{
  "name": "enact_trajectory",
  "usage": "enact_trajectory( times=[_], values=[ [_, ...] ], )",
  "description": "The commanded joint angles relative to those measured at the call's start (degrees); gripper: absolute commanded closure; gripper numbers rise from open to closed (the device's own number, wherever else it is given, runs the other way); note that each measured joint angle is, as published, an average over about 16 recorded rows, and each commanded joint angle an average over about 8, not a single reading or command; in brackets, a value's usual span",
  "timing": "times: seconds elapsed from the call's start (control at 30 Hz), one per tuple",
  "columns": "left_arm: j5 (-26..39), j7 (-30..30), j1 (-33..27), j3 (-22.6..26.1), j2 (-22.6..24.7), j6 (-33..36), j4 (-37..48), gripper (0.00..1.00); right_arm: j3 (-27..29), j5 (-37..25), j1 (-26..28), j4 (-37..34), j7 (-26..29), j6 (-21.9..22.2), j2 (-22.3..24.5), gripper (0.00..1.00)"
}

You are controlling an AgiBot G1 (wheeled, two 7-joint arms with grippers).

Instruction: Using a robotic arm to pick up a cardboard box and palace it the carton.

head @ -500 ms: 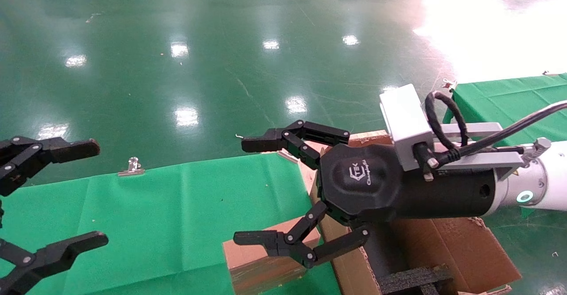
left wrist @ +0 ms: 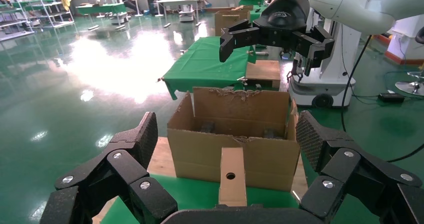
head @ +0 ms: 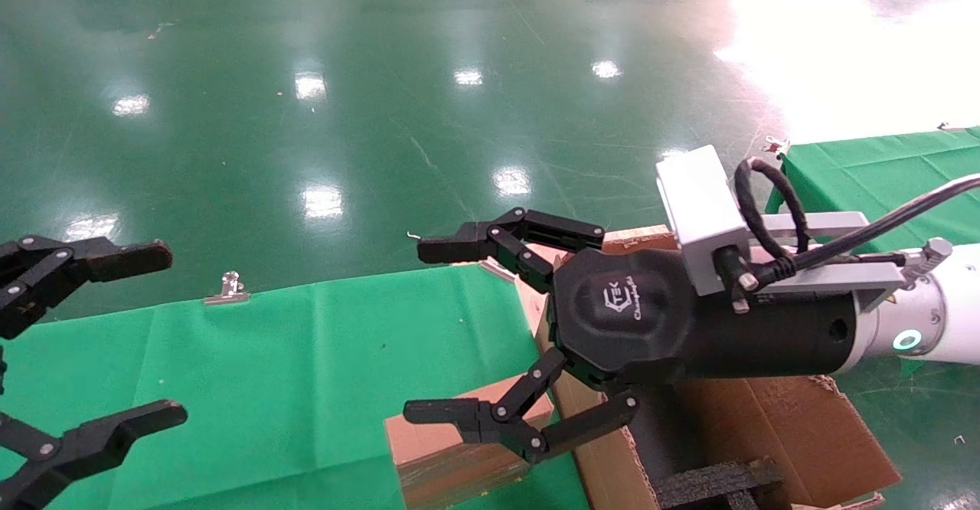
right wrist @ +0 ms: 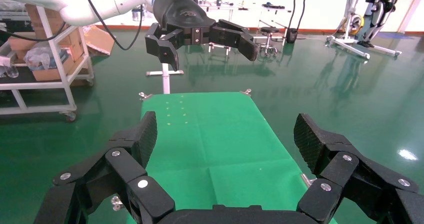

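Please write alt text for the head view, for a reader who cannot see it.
The right gripper, fingers spread open and empty, hovers above the cardboard box standing on the green table beside the carton. The left gripper, also open, waits at the left edge.

a green cloth (head: 291,364) covers the table, a metal clip (head: 227,288) at its far edge above the glossy green floor (head: 306,50).

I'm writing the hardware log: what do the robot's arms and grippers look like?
The right gripper is black with multi-link fingers, an embossed logo on its palm, a grey-white camera block, a looping black cable and a white arm. The left gripper shows matching black fingers with silver rivets.
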Motion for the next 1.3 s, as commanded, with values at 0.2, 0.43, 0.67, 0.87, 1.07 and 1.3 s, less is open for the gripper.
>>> enact_trajectory(
  times=[0.2,0.43,0.67,0.87,1.07,1.3],
  values=[
    [0.00,0.00,0.00,0.00,0.00,0.00,0.00,1.00,0.04,0.02,-0.03,0.00,-0.05,-0.02,-0.01,0.00],
    [0.00,0.00,0.00,0.00,0.00,0.00,0.00,1.00,-0.18,-0.45,0.01,-0.12,0.05,-0.10,0.14,0.00],
    [0.00,0.00,0.00,0.00,0.00,0.00,0.00,1.00,-2.57,-6.03,2.01,-0.22,0.80,-0.53,0.60,0.00],
    [0.00,0.00,0.00,0.00,0.00,0.00,0.00,1.00,-6.87,-15.36,6.66,0.06,2.28,-1.80,-0.41,0.00],
    [0.00,0.00,0.00,0.00,0.00,0.00,0.00,1.00,-12.42,-24.58,12.55,-0.23,3.17,-4.05,-3.55,0.00],
    [0.00,0.00,0.00,0.00,0.00,0.00,0.00,1.00,-20.26,-32.03,18.74,-0.94,2.73,-5.04,-7.46,0.00]
  ],
)
